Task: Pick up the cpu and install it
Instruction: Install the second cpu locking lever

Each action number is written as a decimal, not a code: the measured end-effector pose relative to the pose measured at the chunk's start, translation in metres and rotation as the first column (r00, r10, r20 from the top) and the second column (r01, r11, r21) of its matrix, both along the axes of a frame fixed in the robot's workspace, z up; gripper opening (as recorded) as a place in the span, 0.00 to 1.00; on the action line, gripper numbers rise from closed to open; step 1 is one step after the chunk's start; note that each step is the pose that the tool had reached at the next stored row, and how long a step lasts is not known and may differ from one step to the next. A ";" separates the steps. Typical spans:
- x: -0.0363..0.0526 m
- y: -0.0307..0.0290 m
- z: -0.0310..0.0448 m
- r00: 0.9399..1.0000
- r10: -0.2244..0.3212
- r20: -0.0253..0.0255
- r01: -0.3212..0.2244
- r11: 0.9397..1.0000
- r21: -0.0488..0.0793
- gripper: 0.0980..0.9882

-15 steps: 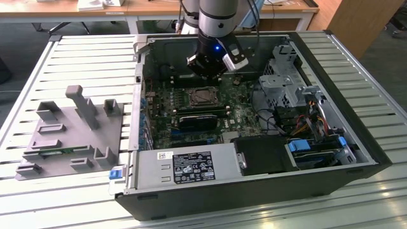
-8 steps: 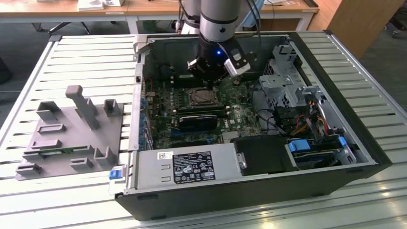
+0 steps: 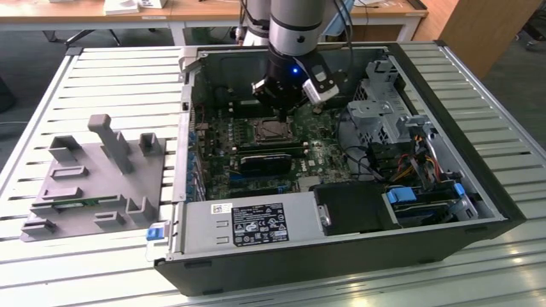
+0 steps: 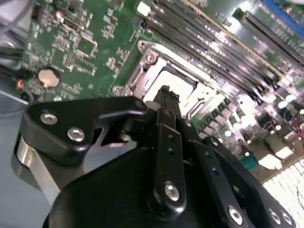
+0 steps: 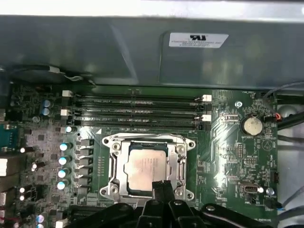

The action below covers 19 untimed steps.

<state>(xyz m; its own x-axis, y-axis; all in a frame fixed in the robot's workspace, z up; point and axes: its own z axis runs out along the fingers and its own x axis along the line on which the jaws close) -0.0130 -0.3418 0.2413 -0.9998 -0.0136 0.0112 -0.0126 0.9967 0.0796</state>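
cpu (image 5: 146, 170) seated in socket (image 5: 180, 148) in first wrist view, claw (image 5: 161, 186) above

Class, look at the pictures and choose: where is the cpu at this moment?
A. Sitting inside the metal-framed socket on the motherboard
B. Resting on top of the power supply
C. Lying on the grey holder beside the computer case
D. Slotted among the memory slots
A: in the first wrist view the cpu sits inside the socket frame, with the tool close above its edge.
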 end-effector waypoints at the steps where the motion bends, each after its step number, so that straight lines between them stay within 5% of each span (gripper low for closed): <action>1: 0.0001 -0.0002 0.0020 1.000 0.000 0.000 0.000 1.000 0.000 0.01; 4: 0.0000 -0.0029 0.0028 1.000 0.000 0.000 0.000 1.000 0.000 0.01; 11: 0.0001 -0.0250 0.0027 1.000 0.000 -0.004 0.000 1.000 0.000 0.01; 12: 0.0001 -0.0256 0.0026 1.000 0.000 -0.008 0.000 1.000 0.000 0.01; 13: 0.0001 -0.0258 0.0025 1.000 0.000 -0.016 0.000 1.000 0.000 0.01; 15: 0.0000 -0.0262 0.0024 0.999 0.000 -0.046 0.000 1.000 0.000 0.01; 17: 0.0000 -0.0281 0.0017 0.998 0.000 -0.055 0.000 1.000 0.000 0.01; 19: -0.0005 -0.0321 0.0010 0.998 0.000 -0.056 0.000 1.000 0.000 0.01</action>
<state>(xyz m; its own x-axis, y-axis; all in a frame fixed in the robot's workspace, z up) -0.0135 -0.3739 0.2422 -0.9977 -0.0137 0.0669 -0.0083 0.9968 0.0800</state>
